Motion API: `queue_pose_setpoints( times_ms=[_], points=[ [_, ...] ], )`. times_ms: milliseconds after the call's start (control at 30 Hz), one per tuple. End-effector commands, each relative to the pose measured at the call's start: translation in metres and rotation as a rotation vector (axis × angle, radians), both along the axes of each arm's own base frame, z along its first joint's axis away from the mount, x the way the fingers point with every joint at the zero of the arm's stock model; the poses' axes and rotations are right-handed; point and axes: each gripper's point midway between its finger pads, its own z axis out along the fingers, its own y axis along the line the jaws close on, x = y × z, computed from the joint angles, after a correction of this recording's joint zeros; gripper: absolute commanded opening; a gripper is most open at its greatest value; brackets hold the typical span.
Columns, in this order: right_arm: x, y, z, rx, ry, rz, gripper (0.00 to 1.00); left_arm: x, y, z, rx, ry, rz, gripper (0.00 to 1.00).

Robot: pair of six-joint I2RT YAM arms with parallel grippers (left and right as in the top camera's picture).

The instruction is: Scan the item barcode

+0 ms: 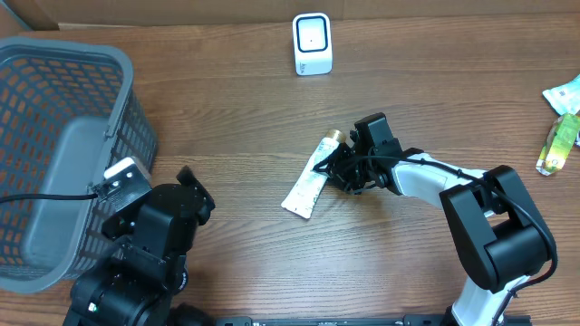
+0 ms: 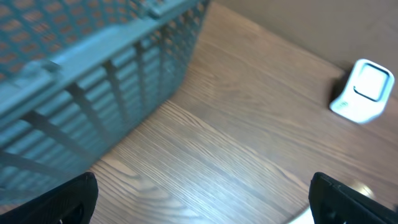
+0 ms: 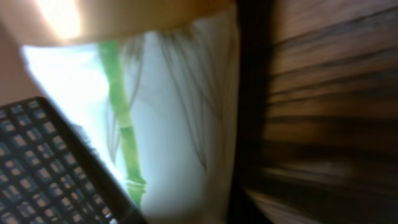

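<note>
Counter (image 1: 227, 100) is wood-grain, with the basket (image 1: 127, 100) filling its left end. The left arm (image 1: 149, 235) sits just beside the basket, well apart from the work. Its wrist view shows the left jaws spread wide with nothing between them, so I'd leave it parked there. The right arm (image 1: 494, 226) reaches in to mid-counter, and the right jaws pinch the tube (image 1: 306, 188) near its cap end. In the wrist view one pad (image 3: 50, 168) lies against the white, bamboo-printed side. The tube lies flat on the counter, slanted, with its crimped tail towards me. The scanner (image 1: 313, 43) stands upright at the far edge, well apart from the tube, window facing into the counter. The gold cap (image 1: 333, 138) just shows past the jaws. My read is that the step in hand is the pick-up. The hold is off-centre and the tube looks soft, so the tail will likely sag. I'd lift straight and slowly, and check the hold before travelling. No barcode shows in any view, so it may be on the underside. I'd plan a wrist roll on the way and present that face square to the window, close but not touching.
</note>
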Motion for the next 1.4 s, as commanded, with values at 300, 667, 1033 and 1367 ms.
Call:
queue_pose_setpoints(
  times_ms=[300, 667, 1033, 1367],
  points=[
    [-0.009, 0.003, -0.004, -0.007, -0.24, 0.258, 0.04, -0.002, -0.017, -0.006, -0.085, 0.034, -0.064, 1.0],
    [-0.048, 0.022, 0.155, 0.451, -0.519, 0.537, 0.04, -0.002, -0.017, -0.006, -0.085, 0.034, -0.064, 1.0],
    [-0.084, 0.018, 0.231, 0.608, -0.557, 0.595, 0.04, -0.002, -0.017, -0.006, -0.085, 0.034, -0.064, 1.0],
    [-0.012, -0.007, 0.176, 0.045, -0.922, 0.515, 0.04, -0.002, -0.017, -0.006, -0.085, 0.034, -0.064, 0.99]
  ],
)
